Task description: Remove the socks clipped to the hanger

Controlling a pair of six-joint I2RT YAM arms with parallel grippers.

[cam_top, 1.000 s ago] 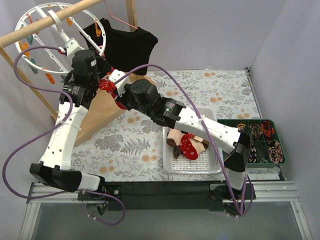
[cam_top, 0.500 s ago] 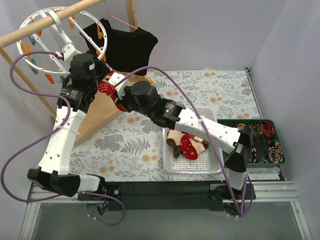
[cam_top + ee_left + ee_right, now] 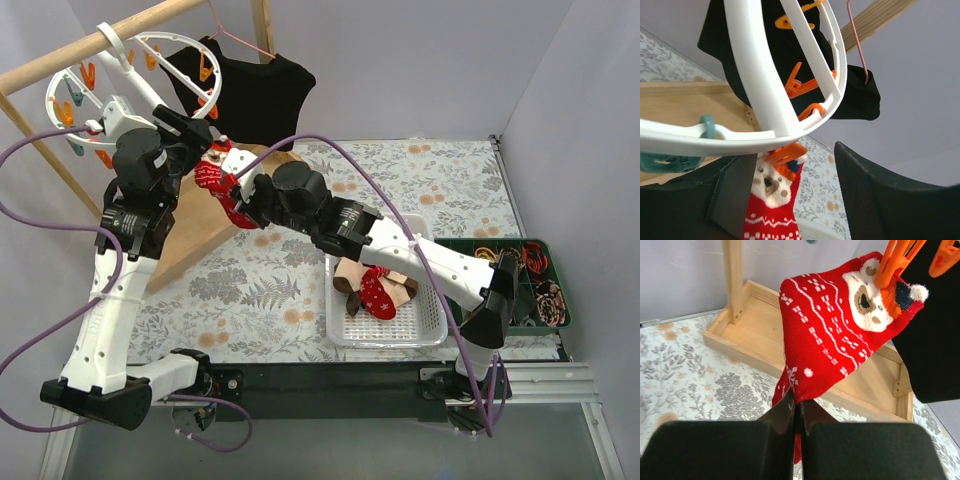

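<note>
The white ring hanger [image 3: 135, 72] hangs tilted from the wooden rod at the back left. One of its orange clips [image 3: 787, 152] pinches the cuff of a red sock [image 3: 772, 210] with a bear face and white pattern. My left gripper [image 3: 790, 200] is open just under the ring [image 3: 765, 100], one finger on each side of that clip and sock. My right gripper [image 3: 799, 407] is shut on the lower part of the same red sock [image 3: 830, 335], which stretches up to the clip [image 3: 895, 262]. In the top view the sock [image 3: 215, 180] spans between both grippers.
A white tray [image 3: 430, 330] at the front centre holds several loose socks [image 3: 375, 290]. A green compartment box [image 3: 530, 285] sits to its right. A black T-shirt [image 3: 250, 90] on a pink wire hanger [image 3: 235, 35] hangs behind the sock. The wooden rack base [image 3: 755, 335] lies below.
My left arm has shifted left and its jaws have spread wider. The hanger ring has swung and tilted to the right. The right gripper keeps its grip on the red sock.
</note>
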